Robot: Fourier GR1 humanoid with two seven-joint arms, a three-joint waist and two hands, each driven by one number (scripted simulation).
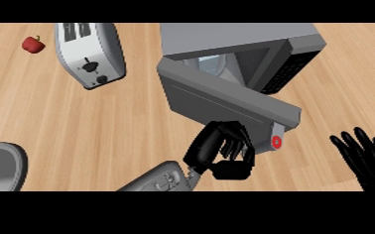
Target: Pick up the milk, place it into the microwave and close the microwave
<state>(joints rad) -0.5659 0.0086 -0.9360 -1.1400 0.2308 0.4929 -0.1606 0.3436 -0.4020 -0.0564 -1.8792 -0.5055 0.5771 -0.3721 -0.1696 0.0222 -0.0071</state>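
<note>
Black left hand (223,148), fingers curled, presses the microwave door (219,96); right hand (359,153) rests open.

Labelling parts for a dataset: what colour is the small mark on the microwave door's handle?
Red, on the grey door handle; the head view shows it.

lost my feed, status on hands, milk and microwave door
Left hand curled at microwave door, door partly open. Right hand open, resting at right edge. Milk not visible.
</note>
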